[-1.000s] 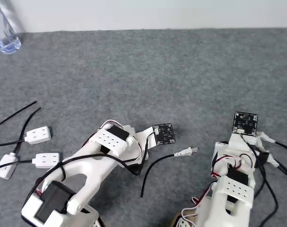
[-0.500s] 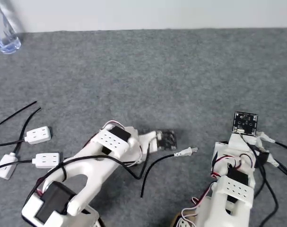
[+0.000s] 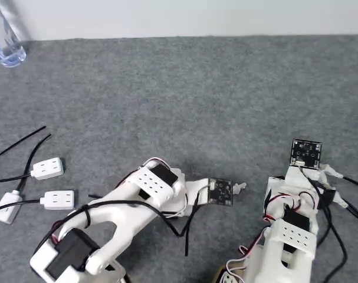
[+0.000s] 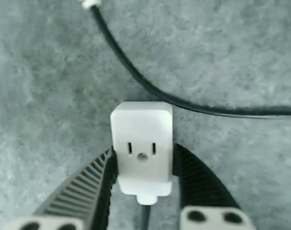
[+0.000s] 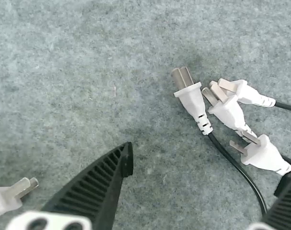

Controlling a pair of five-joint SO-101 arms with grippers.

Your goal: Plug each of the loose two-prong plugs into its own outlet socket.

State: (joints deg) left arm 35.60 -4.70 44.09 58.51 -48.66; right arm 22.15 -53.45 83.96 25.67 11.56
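Note:
My left gripper point(image 4: 143, 155) is shut on a white outlet socket point(image 4: 141, 129), one finger on each side, its slots facing the camera. A black cable point(image 4: 135, 79) with a white end runs just beyond it. In the high view the left arm point(image 3: 155, 183) stretches right, its wrist over a loose white plug point(image 3: 241, 187). My right gripper point(image 5: 208, 165) stands open above the grey mat. Four white two-prong plugs point(image 5: 193, 98), point(image 5: 229, 111), point(image 5: 261, 154) lie bunched beyond its fingers. Another plug's prongs point(image 5: 13, 191) lie beside one finger.
Three more white outlet sockets point(image 3: 48, 168), point(image 3: 58, 199), point(image 3: 5, 207) lie at the mat's left side with black cables. A clear bottle point(image 3: 5, 47) stands at the far left corner. The right arm point(image 3: 294, 230) sits low at the right.
The left arm has swung right and now covers most of the loose plug; that plug's black cable has shifted with it. The right arm has not moved.

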